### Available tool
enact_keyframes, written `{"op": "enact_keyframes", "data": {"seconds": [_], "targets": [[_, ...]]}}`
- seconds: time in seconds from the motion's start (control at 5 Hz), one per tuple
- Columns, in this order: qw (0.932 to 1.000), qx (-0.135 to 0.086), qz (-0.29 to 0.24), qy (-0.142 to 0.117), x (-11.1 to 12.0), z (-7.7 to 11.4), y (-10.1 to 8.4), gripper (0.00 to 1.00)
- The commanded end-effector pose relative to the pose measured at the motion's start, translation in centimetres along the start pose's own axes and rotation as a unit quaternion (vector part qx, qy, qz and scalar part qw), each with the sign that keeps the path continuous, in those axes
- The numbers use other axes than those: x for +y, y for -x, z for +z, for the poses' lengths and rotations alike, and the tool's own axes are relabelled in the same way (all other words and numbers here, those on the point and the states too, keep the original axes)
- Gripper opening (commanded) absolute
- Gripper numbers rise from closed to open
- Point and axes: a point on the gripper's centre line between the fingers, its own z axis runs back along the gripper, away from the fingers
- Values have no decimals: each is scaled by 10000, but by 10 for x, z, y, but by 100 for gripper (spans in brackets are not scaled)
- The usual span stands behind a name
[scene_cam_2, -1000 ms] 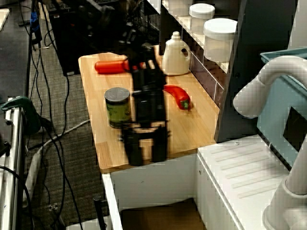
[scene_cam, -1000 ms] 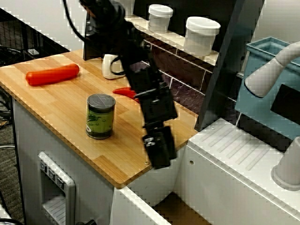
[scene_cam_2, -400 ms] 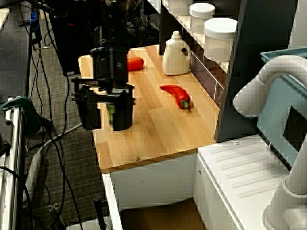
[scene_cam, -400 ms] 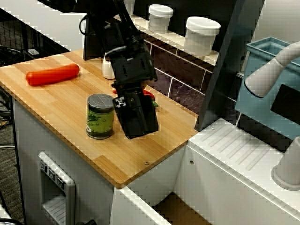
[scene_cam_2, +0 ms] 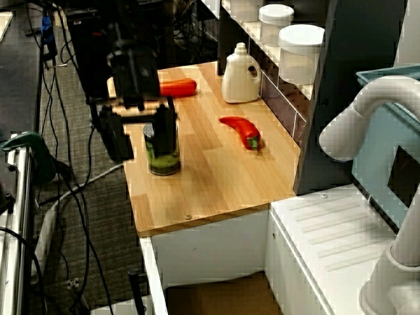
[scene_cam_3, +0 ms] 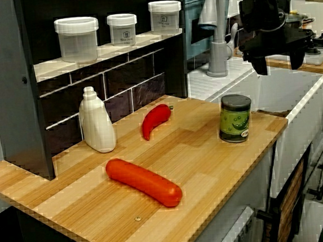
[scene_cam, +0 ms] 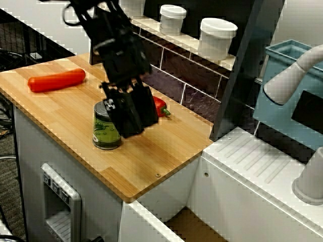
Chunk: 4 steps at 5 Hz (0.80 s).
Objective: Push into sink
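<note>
The gripper (scene_cam_2: 139,133), fingers spread apart, hangs at centre left of the side view, beside the green can (scene_cam_2: 161,149) without clearly touching it. The can stands upright on the wooden counter (scene_cam_2: 216,177), near its front edge. A red pepper (scene_cam_2: 242,130) lies further right. The sink (scene_cam_2: 216,292) sits at the bottom centre.

Lab/test room with a toy kitchen set up as a rig. Kitchen side: wooden counter (scene_cam_3: 209,145), dark tiled backsplash (scene_cam_3: 118,82), shelf with white lidded tubs (scene_cam_3: 77,39), white plastic sink (scene_cam: 262,196) with ribbed drainboard and grey faucet (scene_cam_3: 217,31), plastic sausage (scene_cam_3: 144,181) and chili (scene_cam_3: 155,120). Lab side: loose black cables (scene_cam_2: 72,190) over grey carpet (scene_cam_2: 98,262), dark equipment racks behind, metal frame at left edge.
</note>
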Motion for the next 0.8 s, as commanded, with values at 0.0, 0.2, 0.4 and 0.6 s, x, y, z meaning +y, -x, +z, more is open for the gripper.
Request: {"op": "enact_keyframes", "data": {"seconds": [0.0,0.2,0.4,0.6], "targets": [[9972,128,-737,-2,-3,50,5,100],[9957,263,-878,122,7,84,21,100],[9948,319,-960,113,19,106,40,100],[9933,512,-1037,-14,34,121,64,100]]}}
